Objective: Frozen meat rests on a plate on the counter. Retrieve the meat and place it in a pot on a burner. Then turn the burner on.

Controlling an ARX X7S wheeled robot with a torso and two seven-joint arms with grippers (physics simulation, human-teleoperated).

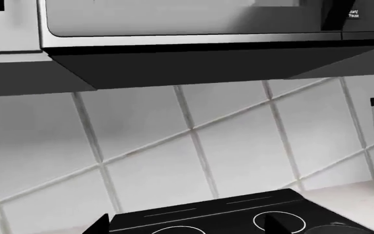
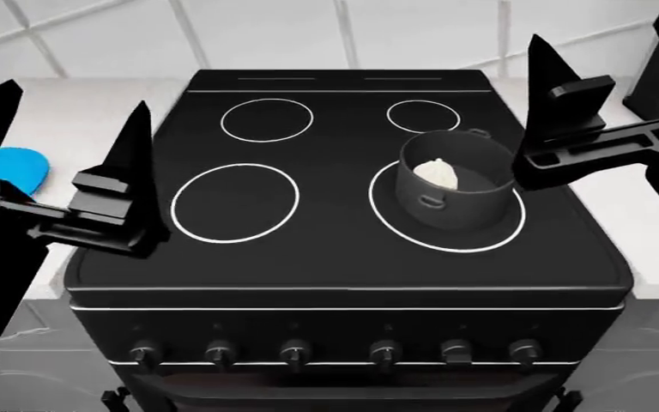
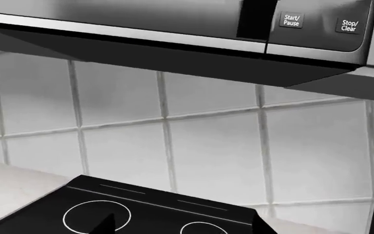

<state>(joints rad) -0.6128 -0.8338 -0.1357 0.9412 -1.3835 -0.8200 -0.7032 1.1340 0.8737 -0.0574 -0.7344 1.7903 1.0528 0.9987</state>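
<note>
- Left gripper (image 2: pixel 72 137) jaws spread, empty, above the cooktop's left edge.
- Right gripper (image 2: pixel 599 60) jaws spread, empty, above the right edge beside the pot (image 2: pixel 458 176).
- Frozen meat (image 2: pixel 436 173) sits in the pot, on the front-right burner (image 2: pixel 389 219).
- Plate (image 2: pixel 21 169) on the counter (image 2: pixel 61 107), left side.
- Microwave (image 3: pixel 174 19) buttons read "Start/Pause" and "Stop/Clear".

A wall of large white tiles (image 2: pixel 261 30) with pale grey grout lines runs along the far side. Above hangs a stainless-steel microwave (image 3: pixel 174 19) with a dark underside and buttons reading "Start/Pause" and "Stop/Clear". A black range (image 2: pixel 341 283) stands below, with a row of six round knobs (image 2: pixel 295 352) along its near front panel.
</note>
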